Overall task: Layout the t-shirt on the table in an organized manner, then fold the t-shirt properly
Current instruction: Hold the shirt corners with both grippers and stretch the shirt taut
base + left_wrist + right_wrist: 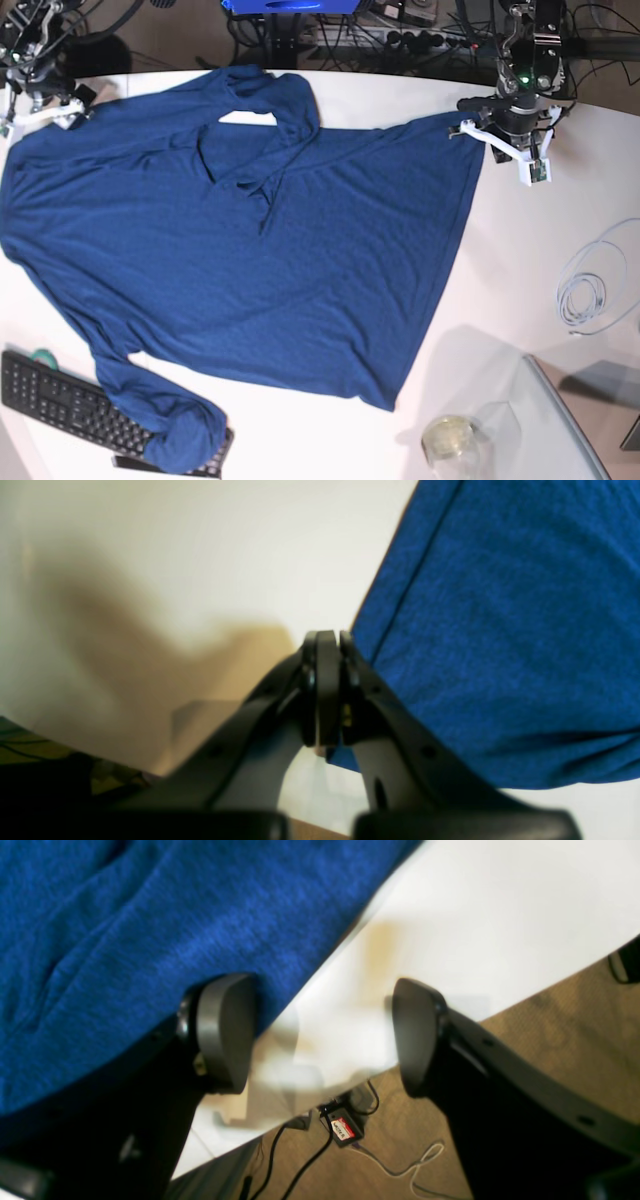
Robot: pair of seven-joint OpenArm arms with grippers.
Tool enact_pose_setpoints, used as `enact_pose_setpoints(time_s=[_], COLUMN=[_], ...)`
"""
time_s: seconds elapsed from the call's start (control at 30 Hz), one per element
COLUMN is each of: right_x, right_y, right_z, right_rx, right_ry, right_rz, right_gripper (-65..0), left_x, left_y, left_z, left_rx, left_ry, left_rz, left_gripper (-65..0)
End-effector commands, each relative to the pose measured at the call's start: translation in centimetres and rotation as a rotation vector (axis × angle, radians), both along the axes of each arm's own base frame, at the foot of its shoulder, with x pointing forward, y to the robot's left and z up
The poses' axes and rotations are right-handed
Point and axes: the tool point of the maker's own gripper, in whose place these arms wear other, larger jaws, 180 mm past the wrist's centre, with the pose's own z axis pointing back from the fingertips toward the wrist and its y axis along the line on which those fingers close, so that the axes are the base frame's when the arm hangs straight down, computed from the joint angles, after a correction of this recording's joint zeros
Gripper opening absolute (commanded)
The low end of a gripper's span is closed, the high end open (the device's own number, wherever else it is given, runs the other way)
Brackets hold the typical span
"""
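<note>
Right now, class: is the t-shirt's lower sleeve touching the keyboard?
Touching. The base view shows the t-shirt's sleeve end lying over the keyboard's right end.

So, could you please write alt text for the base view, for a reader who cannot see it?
A large dark navy blue knit t-shirt lies spread, partly wrinkled, across a smooth white table, one sleeve draped over a black keyboard. A robot arm stands at each upper corner of the shirt, and a coiled white cable lies at right.

The t-shirt (250,250) lay spread across the bench (520,280), one sleeve end resting on a keyboard (60,400) near left; a cable coil (590,290) lay right.
</note>
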Motion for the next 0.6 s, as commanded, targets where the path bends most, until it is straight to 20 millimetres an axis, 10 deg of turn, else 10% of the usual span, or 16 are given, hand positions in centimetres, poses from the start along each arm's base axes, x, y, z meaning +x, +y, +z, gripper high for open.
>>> enact_pose_setpoints(time_s=[0.0, 0.2, 0.57], right_x=[0.5, 0.6, 1.3], right_y=[-0.5, -0.4, 0.8], right_z=[0.6, 0.6, 0.6], right_rx=[-0.019, -0.016, 0.021], right_ry=[-0.024, -0.025, -0.031], right_rz=[0.008, 0.011, 0.082], right_gripper=[-26.4, -50.0, -35.0], left_x=[0.6, 0.6, 0.7], left_y=[0.4, 0.4, 0.4], left_z=[0.8, 0.8, 0.8], left_rx=[0.02, 0.02, 0.02], left_ry=[-0.032, -0.032, -0.034], left_rz=[-0.008, -0.008, -0.008], left_gripper=[-65.0, -65.0, -65.0])
